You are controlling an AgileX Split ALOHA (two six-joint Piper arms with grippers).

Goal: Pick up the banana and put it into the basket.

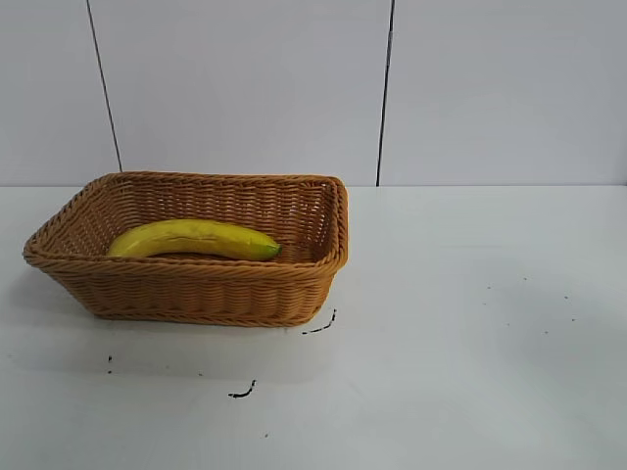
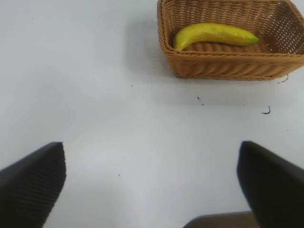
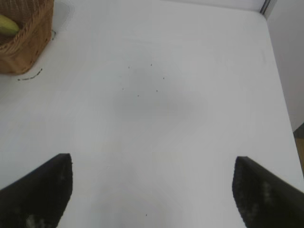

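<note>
The banana (image 1: 194, 238) is lying inside the basket (image 1: 186, 294), resting on the woven floor with its long axis running along the basket's longer side, its greenish dark tip pointing toward the basket's right end in the exterior view. So the job looks done, and what matters now is simply that both arms are sitting well clear of it. The left gripper (image 2: 152, 185) is hanging over bare table (image 1: 470, 323) with its two dark fingers spread wide apart and nothing between them; from its own camera the basket is sitting well ahead of it and off to one side, the banana showing broadside across the view. The right gripper (image 3: 152, 190) is spread wide as well, gripping nothing, and it is looking out over empty tabletop, with only a corner of the basket and a sliver of yellow peeking in at the far edge of its view. Judging from that, the left arm is lying a bit nearer the basket than the right. Neither arm is appearing in the exterior view at all, so their exact stations are hard to pin down. The banana's underside is hidden behind the near wall, and a few small dark marks are dotting the table just beside the basket.
</note>
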